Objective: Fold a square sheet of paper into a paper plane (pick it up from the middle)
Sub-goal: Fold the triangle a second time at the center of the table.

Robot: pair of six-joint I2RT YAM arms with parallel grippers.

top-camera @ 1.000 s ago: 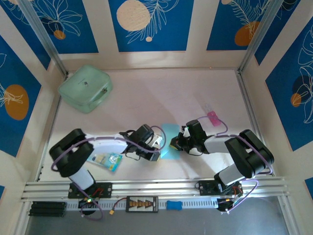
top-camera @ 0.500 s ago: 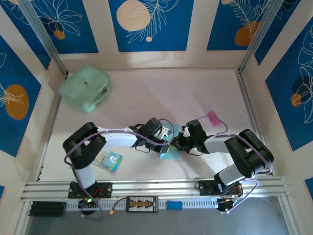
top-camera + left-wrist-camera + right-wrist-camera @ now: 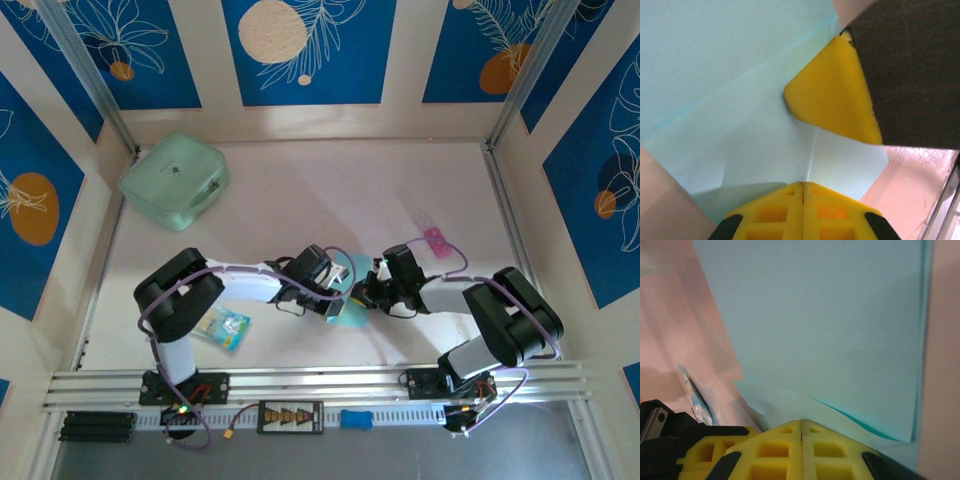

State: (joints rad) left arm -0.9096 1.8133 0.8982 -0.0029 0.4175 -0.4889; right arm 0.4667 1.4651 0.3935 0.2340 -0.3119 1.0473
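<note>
top external view: on the table [image 3: 300, 200], near front centre, the square sheet of paper [image 3: 346, 315] lies partly folded. left gripper [image 3: 802, 186] and right gripper [image 3: 801, 422] meet over it: jaws fully closed, tips on the sheet; pinch unconfirmed. risk: dragging tips skew the crease [image 3: 740, 81]. gripper bodies hide sheet edges.
</note>
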